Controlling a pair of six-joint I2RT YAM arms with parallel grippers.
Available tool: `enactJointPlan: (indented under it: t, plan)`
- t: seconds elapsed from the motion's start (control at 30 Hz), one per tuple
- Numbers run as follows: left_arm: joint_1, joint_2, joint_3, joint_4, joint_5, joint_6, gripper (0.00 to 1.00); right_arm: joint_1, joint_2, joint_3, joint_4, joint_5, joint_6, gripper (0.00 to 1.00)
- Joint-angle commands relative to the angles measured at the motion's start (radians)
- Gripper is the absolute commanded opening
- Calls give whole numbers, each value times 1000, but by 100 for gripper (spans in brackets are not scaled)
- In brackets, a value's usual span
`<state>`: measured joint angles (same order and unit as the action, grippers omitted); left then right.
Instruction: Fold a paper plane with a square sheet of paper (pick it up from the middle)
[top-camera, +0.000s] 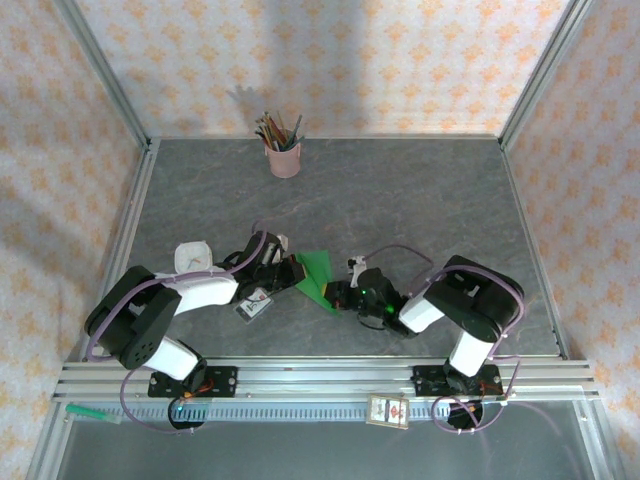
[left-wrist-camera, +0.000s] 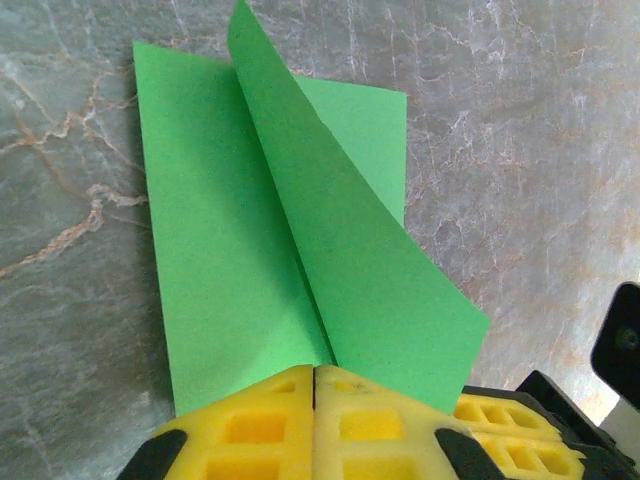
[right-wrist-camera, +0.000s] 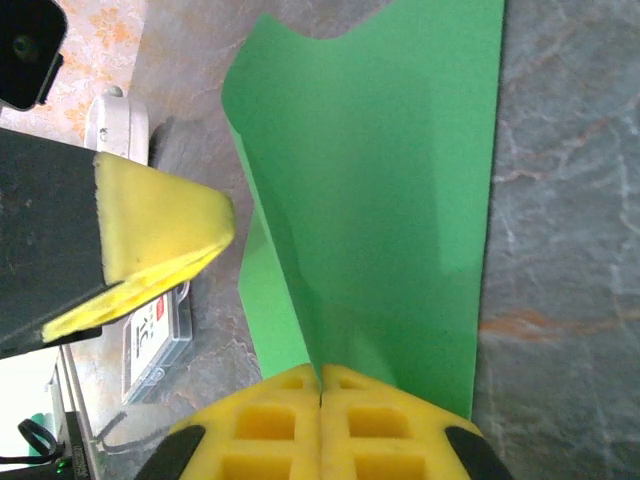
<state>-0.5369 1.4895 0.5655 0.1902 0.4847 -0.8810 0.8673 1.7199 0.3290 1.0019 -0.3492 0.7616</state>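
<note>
The square sheet of paper (top-camera: 318, 274), bright green and folded along a centre crease, sits just above the grey table between both arms. In the left wrist view the paper (left-wrist-camera: 250, 250) fans out from my left gripper (left-wrist-camera: 316, 372), whose yellow fingers are shut on its crease, one flap standing up. My left gripper (top-camera: 293, 270) holds the sheet's left side. My right gripper (top-camera: 336, 294) is shut on the near right end; in its wrist view the paper (right-wrist-camera: 390, 200) rises from the closed right gripper (right-wrist-camera: 320, 372). A paper plane as such is out of view.
A pink cup of pencils (top-camera: 284, 155) stands at the back of the table. A small white dark-bordered card (top-camera: 255, 306) lies under the left gripper, also seen as the card (right-wrist-camera: 150, 340). Aluminium rails (top-camera: 330, 375) run along the near edge; patterned walls enclose the sides.
</note>
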Motion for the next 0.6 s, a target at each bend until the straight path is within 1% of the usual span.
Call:
enactJointPlan:
  t: [0.0, 0.3, 0.43, 0.57]
  plan:
    - [-11, -12, 6, 2, -19, 6, 6, -5, 22, -16, 85, -8, 72, 0]
    - [-20, 4, 9, 26, -16, -6, 1, -17, 90, -67, 229, 2, 191, 0]
    - [-21, 34, 30, 27, -19, -6, 1, -17, 109, -81, 281, 4, 209, 0]
    - [-26, 73, 72, 15, -18, 14, 1, -17, 121, -89, 296, 9, 218, 0]
